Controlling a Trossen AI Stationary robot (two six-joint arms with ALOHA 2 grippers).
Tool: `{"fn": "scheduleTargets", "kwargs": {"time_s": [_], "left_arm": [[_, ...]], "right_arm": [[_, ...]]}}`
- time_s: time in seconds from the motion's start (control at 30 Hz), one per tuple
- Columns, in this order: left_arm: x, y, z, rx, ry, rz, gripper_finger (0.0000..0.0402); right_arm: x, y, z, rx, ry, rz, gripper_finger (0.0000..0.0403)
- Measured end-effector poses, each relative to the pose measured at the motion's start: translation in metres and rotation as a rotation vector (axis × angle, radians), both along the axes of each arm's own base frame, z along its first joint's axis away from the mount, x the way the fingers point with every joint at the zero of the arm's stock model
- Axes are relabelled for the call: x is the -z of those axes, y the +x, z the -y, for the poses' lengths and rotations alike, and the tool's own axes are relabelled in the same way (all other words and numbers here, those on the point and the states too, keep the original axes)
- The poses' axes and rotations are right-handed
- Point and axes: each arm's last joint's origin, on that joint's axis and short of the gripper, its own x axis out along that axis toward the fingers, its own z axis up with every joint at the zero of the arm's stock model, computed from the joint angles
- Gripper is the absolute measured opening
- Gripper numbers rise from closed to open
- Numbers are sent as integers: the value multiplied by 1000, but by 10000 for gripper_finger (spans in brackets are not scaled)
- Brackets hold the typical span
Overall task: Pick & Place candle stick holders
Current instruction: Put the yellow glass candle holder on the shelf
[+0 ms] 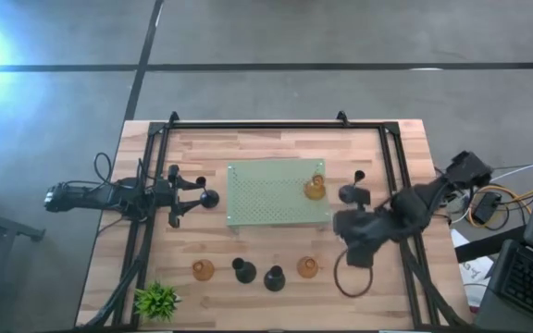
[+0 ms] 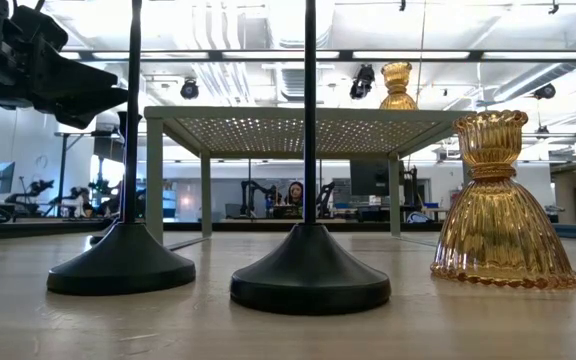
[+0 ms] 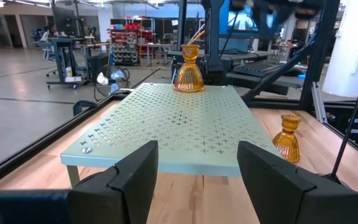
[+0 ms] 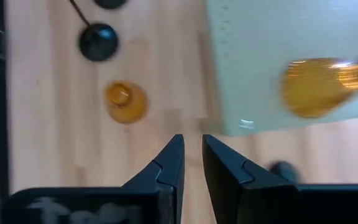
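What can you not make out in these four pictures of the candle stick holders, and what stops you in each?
- Low view: the two black holders have stems cut off by the top edge.
- Right wrist view: the amber holder on the board is motion-blurred; its shape is unclear.
- High view: the right gripper is a dark mass; finger gap unreadable there.
- Left wrist view: the black holder's cup meets the right edge; base only partly seen.

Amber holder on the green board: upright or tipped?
Upright. The amber holder stands on its wide base on the green board, cup end up.
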Motion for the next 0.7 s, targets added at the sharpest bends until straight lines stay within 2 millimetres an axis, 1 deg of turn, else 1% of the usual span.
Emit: {"fn": "scheduleTargets", "kwargs": {"time_s": [0.1, 0.2, 0.33, 0.43, 0.57, 0.7], "left_arm": [[0, 0, 0, 0, 0, 0, 225], [0, 0, 0, 0, 0, 1, 225], [0, 0, 0, 0, 0, 1, 225], [0, 0, 0, 0, 0, 1, 225], [0, 0, 0, 0, 0, 2, 225], [0, 0, 0, 0, -1, 2, 225]], "right_arm": [[28, -6, -12, 46, 89, 58, 45], [57, -17, -23, 93, 169, 76, 44], [96, -33, -35, 125, 223, 82, 46], [122, -40, -42, 138, 255, 140, 49], [154, -43, -49, 103, 245, 238, 50], [174, -40, -51, 39, 222, 283, 57]]}}
